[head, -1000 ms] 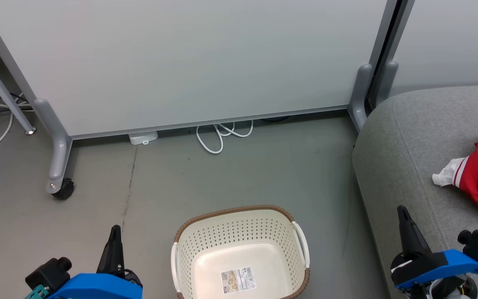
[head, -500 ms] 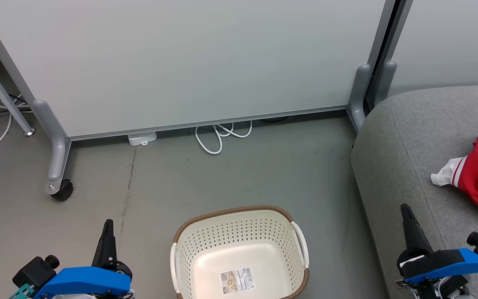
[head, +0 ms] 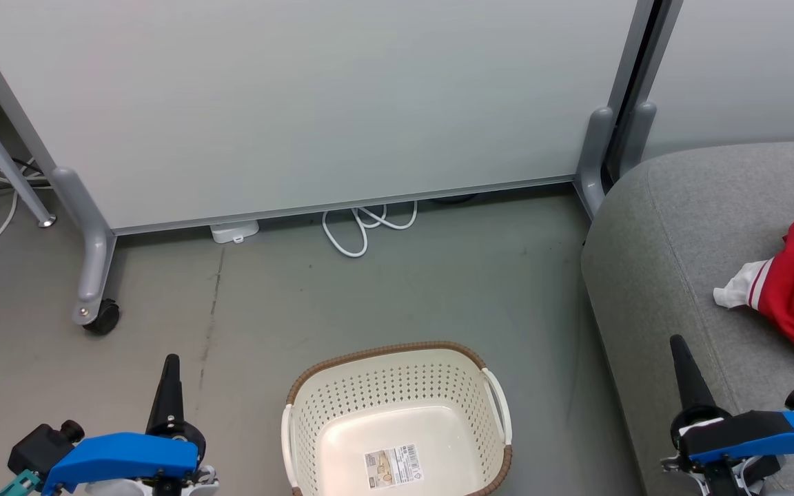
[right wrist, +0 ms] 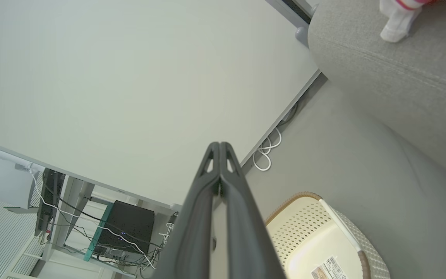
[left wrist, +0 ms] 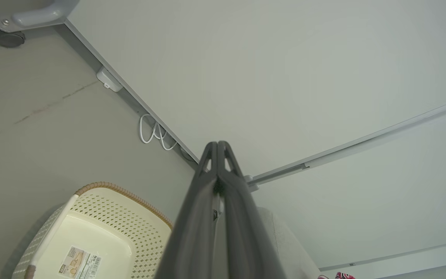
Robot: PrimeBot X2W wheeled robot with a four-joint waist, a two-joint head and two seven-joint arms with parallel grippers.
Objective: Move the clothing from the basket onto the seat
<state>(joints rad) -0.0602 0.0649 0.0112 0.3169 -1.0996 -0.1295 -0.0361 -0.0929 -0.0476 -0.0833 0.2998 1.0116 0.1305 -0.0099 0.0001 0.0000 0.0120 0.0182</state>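
The left claw [head: 171, 362] hangs above the floor [head: 369, 289] with its two fingers pressed together on nothing. The basket [head: 397, 377] stands on the floor to its right, between it and the right claw [head: 677, 342]. That claw is also pinched closed on nothing, by the left edge of the seat [head: 673, 227], and the clothing [head: 793, 296] lies bunched on the seat ahead and to its right, apart from its fingertips.

The grey floor [head: 369, 296] carries the cream basket [head: 383, 350], upright and just beside the seat [head: 679, 227], a label [head: 393, 467] on its inner bottom. A looped white cable [head: 362, 231] and a small white box [head: 234, 231] lie at the foot of the partition [head: 300, 103], whose castor [head: 102, 318] rests farther left. The red clothing [head: 793, 296] lies crumpled on the seat.
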